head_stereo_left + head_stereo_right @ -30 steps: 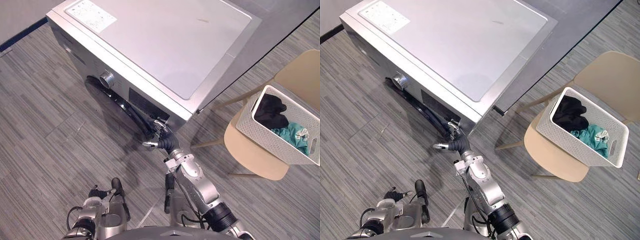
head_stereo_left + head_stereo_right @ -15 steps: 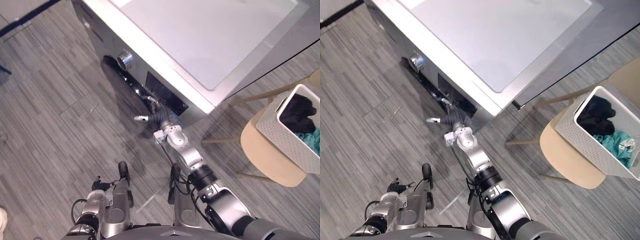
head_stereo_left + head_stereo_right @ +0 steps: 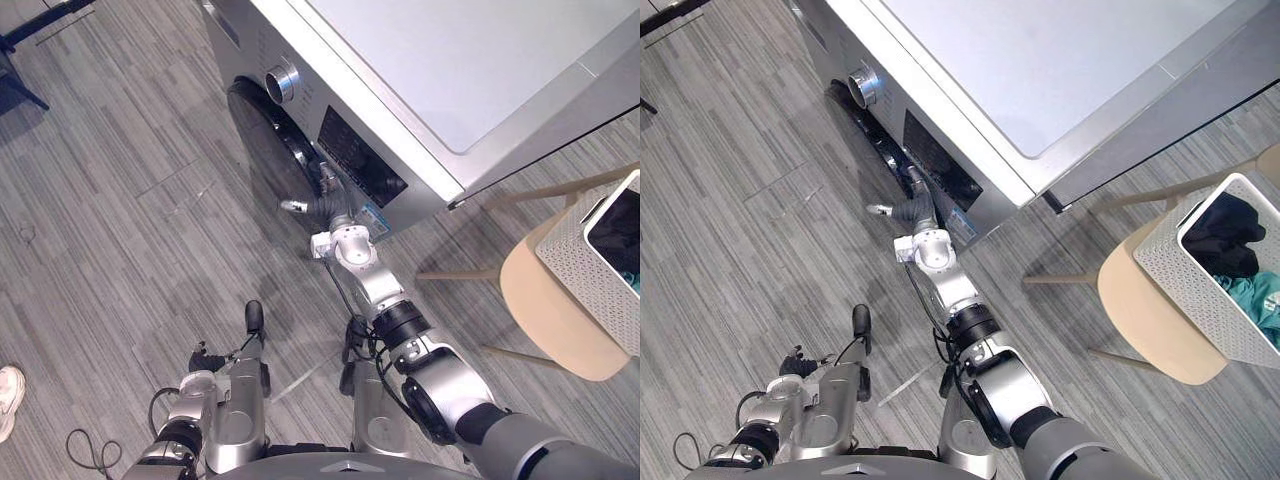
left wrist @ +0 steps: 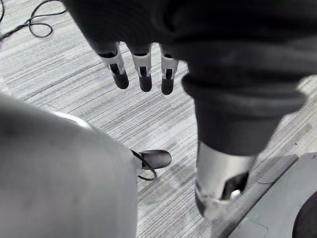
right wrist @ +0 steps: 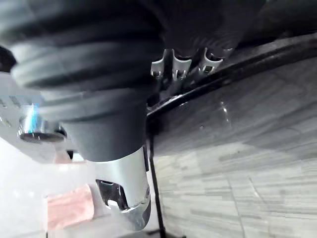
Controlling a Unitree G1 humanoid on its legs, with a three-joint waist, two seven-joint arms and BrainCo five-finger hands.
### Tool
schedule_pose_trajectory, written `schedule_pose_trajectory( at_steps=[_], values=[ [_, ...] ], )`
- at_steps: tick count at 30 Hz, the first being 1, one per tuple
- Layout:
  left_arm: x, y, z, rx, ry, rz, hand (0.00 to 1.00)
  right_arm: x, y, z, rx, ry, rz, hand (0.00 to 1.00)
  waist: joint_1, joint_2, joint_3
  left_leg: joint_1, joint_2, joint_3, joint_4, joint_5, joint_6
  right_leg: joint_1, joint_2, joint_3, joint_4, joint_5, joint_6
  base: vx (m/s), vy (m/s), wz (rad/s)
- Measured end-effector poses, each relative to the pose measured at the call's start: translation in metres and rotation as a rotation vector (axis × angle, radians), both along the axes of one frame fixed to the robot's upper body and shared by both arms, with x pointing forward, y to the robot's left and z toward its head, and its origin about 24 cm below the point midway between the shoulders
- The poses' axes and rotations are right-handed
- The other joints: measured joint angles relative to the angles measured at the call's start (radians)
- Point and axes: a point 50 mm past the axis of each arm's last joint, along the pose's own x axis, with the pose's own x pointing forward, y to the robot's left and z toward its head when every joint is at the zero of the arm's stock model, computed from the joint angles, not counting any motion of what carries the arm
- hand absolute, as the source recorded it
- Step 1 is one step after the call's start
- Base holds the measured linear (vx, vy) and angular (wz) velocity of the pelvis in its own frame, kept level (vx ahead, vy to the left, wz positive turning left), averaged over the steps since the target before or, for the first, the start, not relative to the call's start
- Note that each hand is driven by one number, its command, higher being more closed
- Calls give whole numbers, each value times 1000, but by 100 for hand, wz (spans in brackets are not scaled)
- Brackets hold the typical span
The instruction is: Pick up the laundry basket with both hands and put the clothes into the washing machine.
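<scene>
Plainly, the step in hand is judged to be the opening of the washing machine [image 3: 450, 60], with the lifting of the basket not yet begun. The right hand [image 3: 325, 208] is held at the right edge of the dark round door [image 3: 275, 150], just beneath the control panel. It is not closed on the rim, since the fingers are spread. The door seems shut or barely ajar, though this is not clearly shown. The left hand [image 4: 142, 67] is hung low at the left side, relaxed and straight, with nothing held.

The laundry basket [image 3: 1185, 290] is seated on a beige chair [image 3: 1140, 320] to the right of the machine, well apart from both hands. Black and teal clothes [image 3: 1230, 225] are lying in it.

For the door to be opened well, a firm catch on its rim should be secured first. The pull is best kept along the door's own swing and not straight back. The door should be left wide open, so that the drum can be reached once the basket is brought over.
</scene>
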Motion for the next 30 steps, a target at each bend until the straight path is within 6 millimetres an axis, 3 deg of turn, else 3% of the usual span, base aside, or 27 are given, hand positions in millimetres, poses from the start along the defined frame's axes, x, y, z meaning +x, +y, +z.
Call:
schedule_pose_trajectory(
  at_steps=[6,11,15,22,30],
  values=[
    [1,-1,0,6,2,-17,0,-37,47,-30,-104,66,330,0,3,0,0,9,9,-24,6,7,-12,11,11,-12,7,-4,-5,83,-55,2],
    [4,-2,2,-1,-11,-15,0,-92,81,-93,-174,344,631,0,49,-1,0,30,5,-43,6,9,-13,37,9,-34,36,-37,-6,107,-55,16],
    [2,1,0,-13,0,17,0,-98,91,-88,-119,353,687,0,50,-2,-1,50,4,-37,6,5,-14,48,5,-29,49,-45,-7,9,-15,0],
    [-6,13,-3,-17,27,85,0,-100,85,-80,-50,319,675,0,44,-28,-5,92,18,11,0,-12,-15,57,17,22,49,-49,-10,-37,-31,-19],
    [-12,20,-6,-13,60,93,0,-97,22,-122,-37,455,434,0,30,-69,-26,124,31,61,0,-19,-21,73,38,67,18,-34,-12,13,-37,-17]
  ],
)
